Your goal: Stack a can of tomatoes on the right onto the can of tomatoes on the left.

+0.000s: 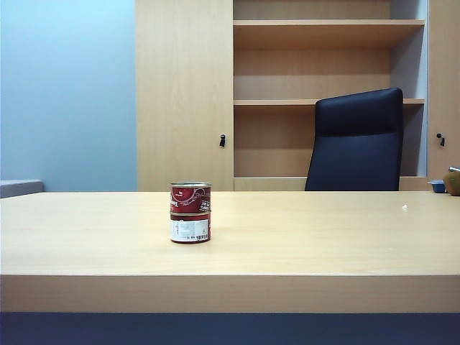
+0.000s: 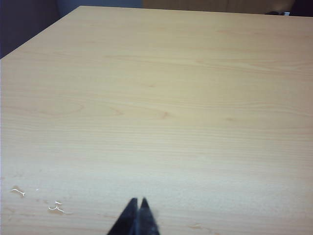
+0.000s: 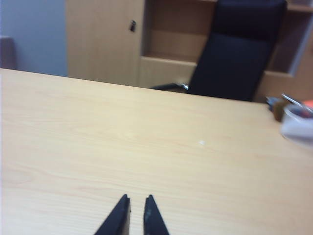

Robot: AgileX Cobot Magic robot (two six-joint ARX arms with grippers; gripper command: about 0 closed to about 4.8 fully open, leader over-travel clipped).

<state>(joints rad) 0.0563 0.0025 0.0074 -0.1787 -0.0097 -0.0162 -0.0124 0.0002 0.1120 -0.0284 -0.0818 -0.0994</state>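
Observation:
Two red tomato cans stand stacked left of the middle of the wooden table (image 1: 323, 230). The upper can (image 1: 190, 197) sits squarely on the lower can (image 1: 190, 228), which has a white label. Neither gripper shows in the exterior view, and neither wrist view shows the cans. In the left wrist view my left gripper (image 2: 138, 200) is shut, its tips together above bare tabletop. In the right wrist view my right gripper (image 3: 136, 197) hangs over bare table with a narrow gap between its fingers and nothing in it.
A black office chair (image 1: 356, 140) stands behind the table's far edge, in front of wooden shelves (image 1: 327, 104). Small objects (image 1: 451, 181) sit at the table's far right, including a white container (image 3: 297, 127). The table's left edge (image 2: 29, 41) shows in the left wrist view.

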